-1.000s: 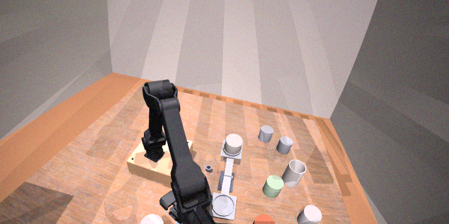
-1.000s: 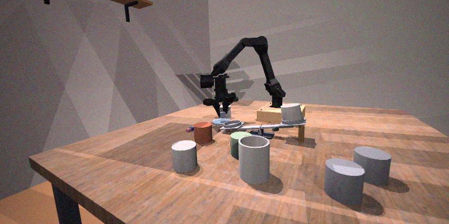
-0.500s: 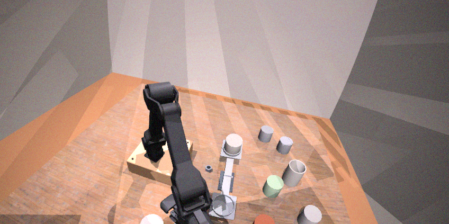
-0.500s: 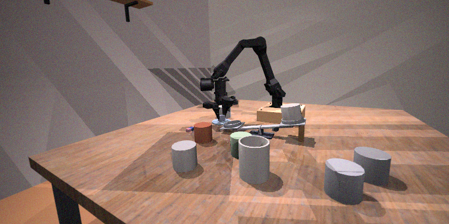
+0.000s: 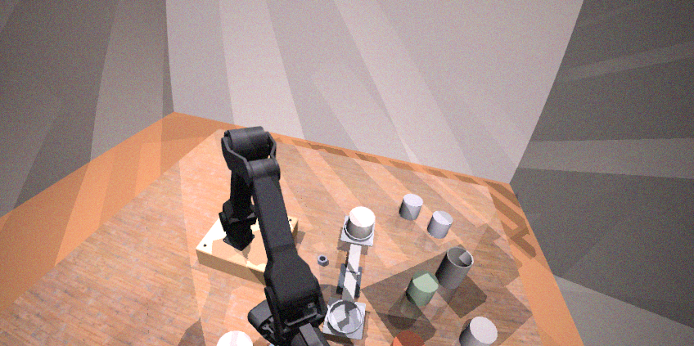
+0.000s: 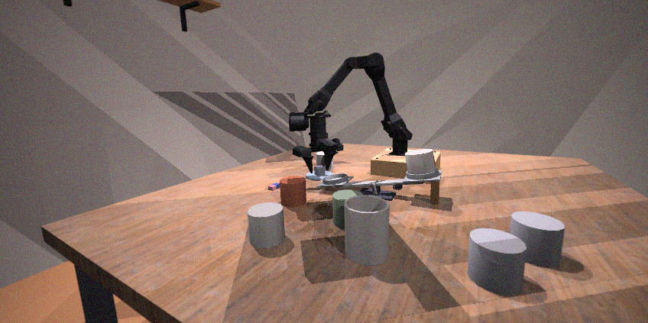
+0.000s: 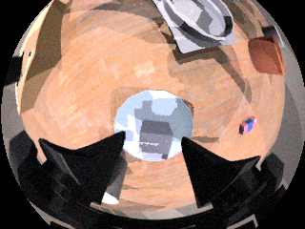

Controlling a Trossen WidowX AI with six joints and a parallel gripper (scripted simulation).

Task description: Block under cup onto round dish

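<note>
Gripper (image 6: 321,170) (image 7: 154,137) parted wide, holding nothing, your block (image 6: 319,169) (image 7: 155,138) sits on the dish (image 6: 312,176) (image 7: 130,114) — release looks done; next, lift straight up, clear of everything.
</note>
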